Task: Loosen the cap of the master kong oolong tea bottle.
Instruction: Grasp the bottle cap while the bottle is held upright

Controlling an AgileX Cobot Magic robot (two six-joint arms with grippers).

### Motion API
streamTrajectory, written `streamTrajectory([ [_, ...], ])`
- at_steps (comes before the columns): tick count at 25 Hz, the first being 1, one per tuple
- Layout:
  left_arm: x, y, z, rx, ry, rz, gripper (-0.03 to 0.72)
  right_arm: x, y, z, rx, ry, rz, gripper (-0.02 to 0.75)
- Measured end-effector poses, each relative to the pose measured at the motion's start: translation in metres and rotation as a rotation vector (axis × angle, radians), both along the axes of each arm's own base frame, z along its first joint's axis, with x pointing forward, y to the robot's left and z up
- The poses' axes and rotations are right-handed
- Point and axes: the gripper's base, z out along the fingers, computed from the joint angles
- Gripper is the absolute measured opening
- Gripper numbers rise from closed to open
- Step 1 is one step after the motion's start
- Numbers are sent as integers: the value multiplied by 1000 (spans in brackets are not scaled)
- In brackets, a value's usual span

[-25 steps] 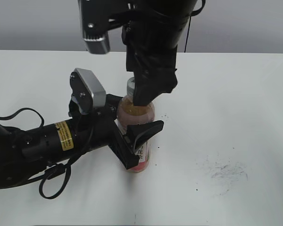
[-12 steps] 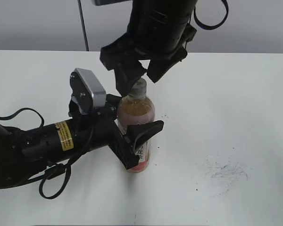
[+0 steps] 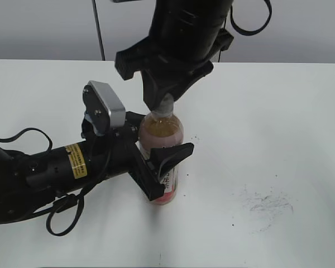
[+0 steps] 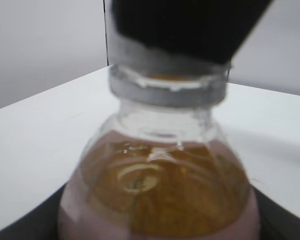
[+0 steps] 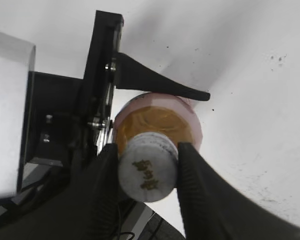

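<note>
The master kong oolong tea bottle (image 3: 161,134) stands upright on the white table, clear with amber-pink tea. My left gripper (image 3: 159,167) is shut on its body from the left; the left wrist view shows its shoulder (image 4: 160,185) close up. The white-grey cap (image 5: 147,172) with a dark logo mark sits on the neck. My right gripper (image 5: 147,172) comes down from above, both black fingers pressed on the cap's sides. In the exterior view the right gripper (image 3: 164,100) hides most of the cap.
The white table (image 3: 279,123) stretches around the bottle. Dark scuff marks (image 3: 268,204) lie on the table at the right front. The left arm's body and cable (image 3: 56,167) lie across the left front. A grey wall stands behind.
My right gripper has turned about the bottle's top and closed its fingers on the cap. The left gripper and the bottle have not moved.
</note>
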Motion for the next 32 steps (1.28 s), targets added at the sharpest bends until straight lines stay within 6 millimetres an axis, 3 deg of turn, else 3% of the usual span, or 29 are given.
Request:
streamTrajectory([
  [1,0,0,0,0,0,0,445,0,0,0,-1,-4,12,269],
  [8,0,0,0,0,0,0,445,0,0,1,-14,-36,114,269],
  [13,0,0,0,-1,0,0,445,0,0,1,-36,-91,297,269],
  [20,0,0,0,-1,0,0,445,-1,0,2,-95,-235,753,269],
  [32,0,0,0,-1,0,3,445,-1,0,2,-226,-537,1710,269],
])
